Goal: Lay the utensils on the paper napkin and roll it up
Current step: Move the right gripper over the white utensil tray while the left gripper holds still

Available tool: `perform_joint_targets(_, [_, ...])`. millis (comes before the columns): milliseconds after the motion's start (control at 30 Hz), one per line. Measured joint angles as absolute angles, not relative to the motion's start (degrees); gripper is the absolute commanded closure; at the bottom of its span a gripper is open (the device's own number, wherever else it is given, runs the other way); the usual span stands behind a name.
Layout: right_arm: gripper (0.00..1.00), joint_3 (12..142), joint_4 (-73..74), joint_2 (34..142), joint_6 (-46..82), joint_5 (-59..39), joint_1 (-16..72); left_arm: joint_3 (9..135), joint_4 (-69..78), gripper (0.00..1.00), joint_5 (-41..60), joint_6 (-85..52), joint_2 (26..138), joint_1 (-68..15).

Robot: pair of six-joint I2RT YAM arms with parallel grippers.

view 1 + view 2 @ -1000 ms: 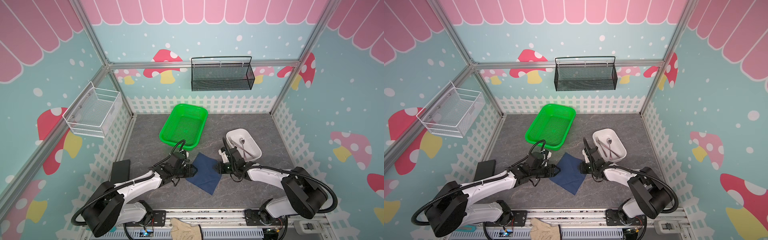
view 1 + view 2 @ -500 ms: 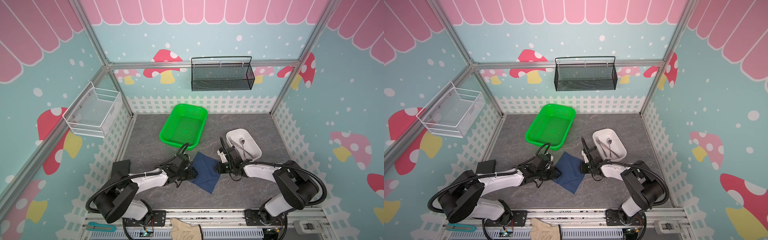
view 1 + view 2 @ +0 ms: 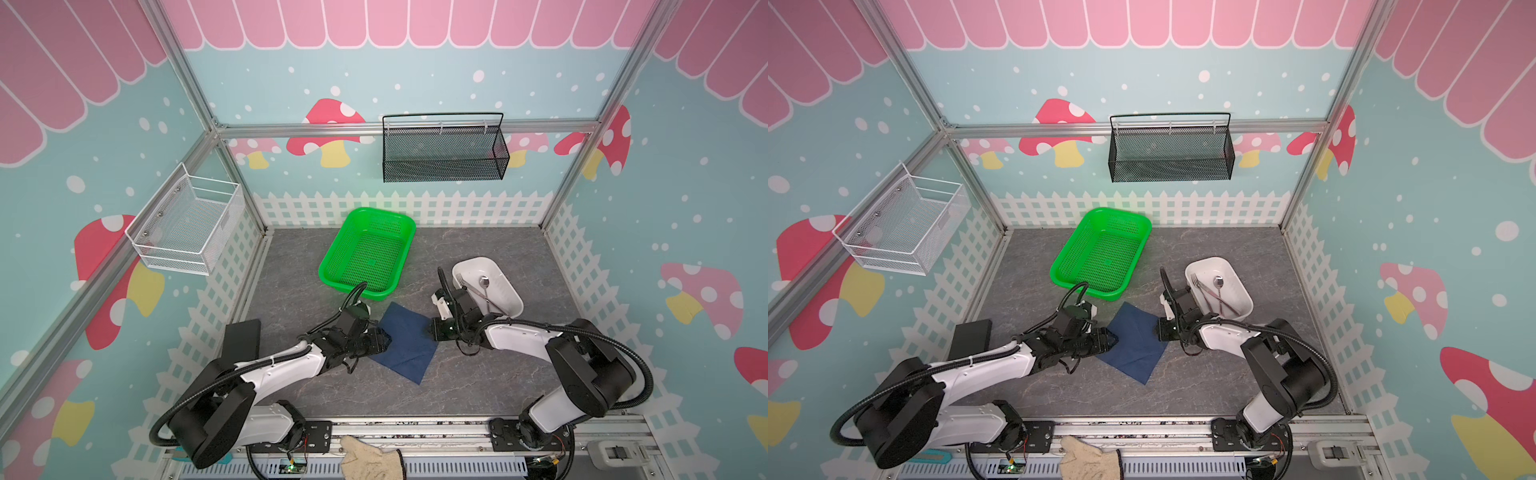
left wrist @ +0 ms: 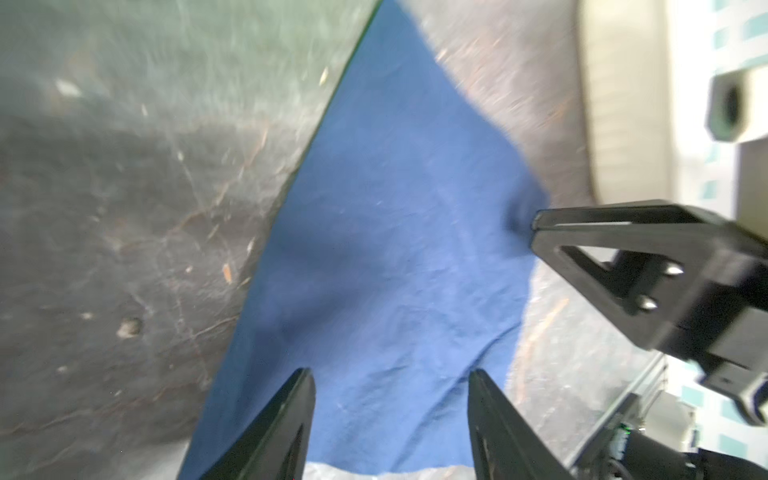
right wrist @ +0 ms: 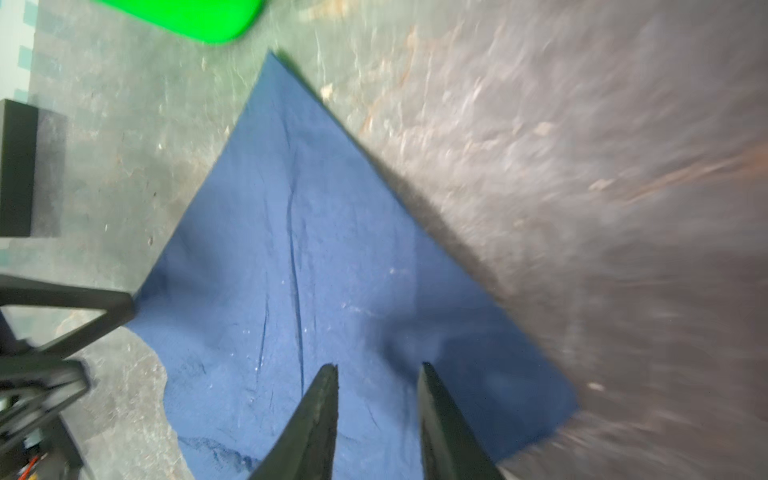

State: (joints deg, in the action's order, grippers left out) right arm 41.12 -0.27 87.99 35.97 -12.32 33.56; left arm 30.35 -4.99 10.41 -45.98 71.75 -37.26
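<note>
Paper napkin lay navy, creased, flat, shifted slightly from earlier; my left tool and right tool stood open at its corners.

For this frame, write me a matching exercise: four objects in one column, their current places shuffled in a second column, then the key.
Things
1. dark navy blue square paper napkin
2. slim silver metal fork and spoon
3. green perforated plastic basket
4. beige cloth glove

Places
A. inside the white rounded plastic tub
B. on the metal frame at the front edge, off the tabletop
C. spread out on the grey stone-look tabletop, centre front
D. standing on the tabletop, toward the back wall

Pairs: 1-C, 2-A, 3-D, 4-B
</note>
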Motion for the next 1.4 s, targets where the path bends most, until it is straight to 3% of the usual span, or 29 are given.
perform_joint_targets(233, [0.52,44.03,-4.43,76.97,32.05,-2.26,22.74,30.37,-6.28,0.35,6.87,-43.77,62.81,-37.26])
perform_joint_targets(433, [0.51,45.19,-8.25,78.22,28.42,-2.35,15.57,30.44,-6.68,0.35,6.17,-42.44,62.59,-37.26])
perform_joint_targets(967, [0.59,51.44,-13.67,89.14,23.99,-14.28,15.38,34.46,-9.21,0.35,4.99,-40.42,63.64,-37.23])
perform_joint_targets(1400, [0.58,55.81,-16.21,92.82,25.76,-19.46,19.92,37.19,-14.24,0.34,3.16,-40.51,62.65,-35.7])
